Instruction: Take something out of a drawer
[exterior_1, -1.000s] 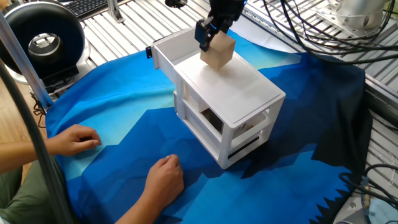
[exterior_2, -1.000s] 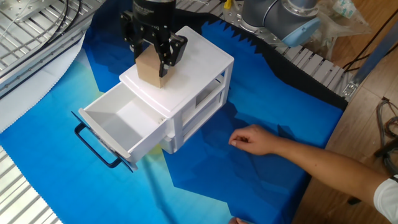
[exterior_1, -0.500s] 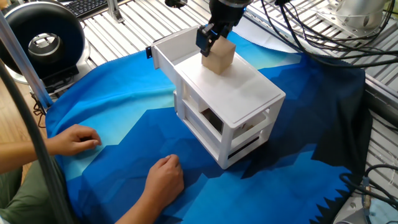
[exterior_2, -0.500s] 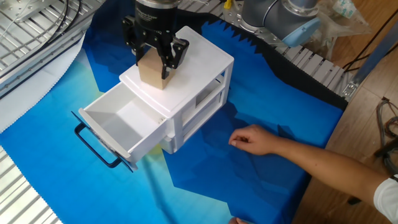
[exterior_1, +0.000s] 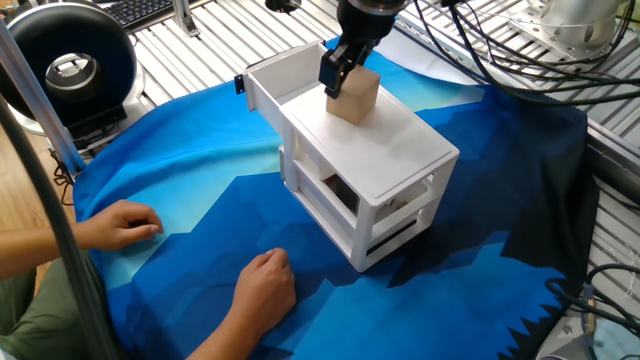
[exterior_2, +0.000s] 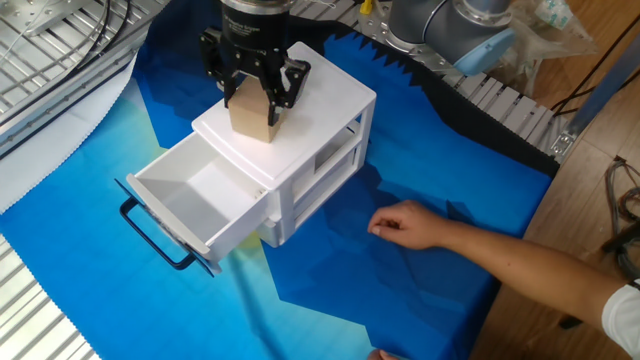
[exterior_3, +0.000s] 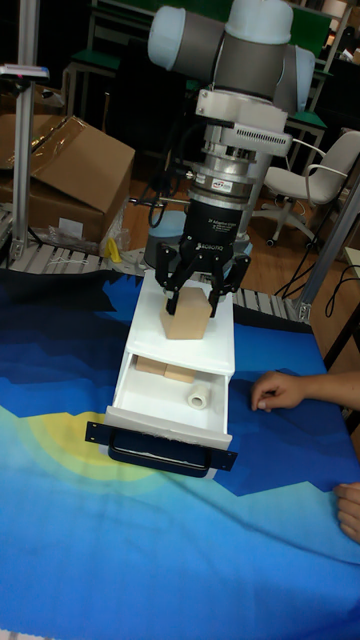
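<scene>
Claw (exterior_2: 253, 92) opening to let go of the tan cube (exterior_2: 252, 113), which rests on the white cabinet (exterior_2: 300, 130) top. Below and forward, the open top drawer (exterior_2: 190, 200), cube already out. Best now with jaws spread and lifted clear, well off the nearby hand (exterior_2: 405, 225).

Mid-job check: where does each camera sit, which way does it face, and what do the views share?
One fixed view: high, behind the cabinet; gripper on cube.
The other fixed view: high, off the open drawer's corner; arm base visible.
Tall fixed view: low, facing the drawer front; part of the arm visible.
All share cube, gripper and cabinet.
</scene>
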